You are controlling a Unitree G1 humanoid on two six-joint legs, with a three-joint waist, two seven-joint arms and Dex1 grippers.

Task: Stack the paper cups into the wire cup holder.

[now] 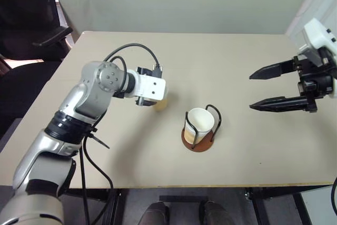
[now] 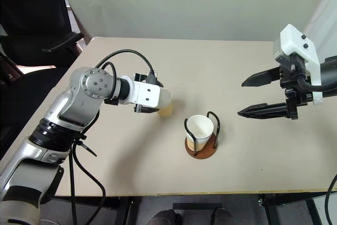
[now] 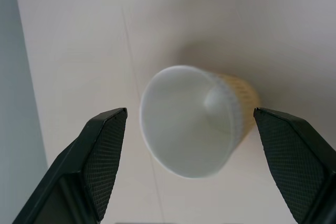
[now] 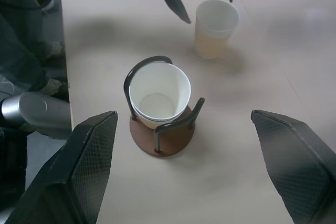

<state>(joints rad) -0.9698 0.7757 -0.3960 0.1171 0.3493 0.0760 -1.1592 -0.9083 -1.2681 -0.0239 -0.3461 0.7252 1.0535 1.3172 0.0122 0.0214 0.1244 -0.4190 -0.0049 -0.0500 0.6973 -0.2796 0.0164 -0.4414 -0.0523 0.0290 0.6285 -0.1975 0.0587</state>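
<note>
Paper cup (image 3: pixel 191 127) sits btwn wide-open left gripper (image 3: pixel 191 169) jaws, untouched; right gripper (image 1: pixel 274 87) wide too.

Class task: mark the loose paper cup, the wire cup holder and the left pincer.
loose paper cup (image 4: pixel 214 27), right wrist view, outer wall
wire cup holder (image 4: pixel 163 139), right wrist view, disc base
left pincer (image 3: pixel 190 169), left wrist view, between fingertips
</note>
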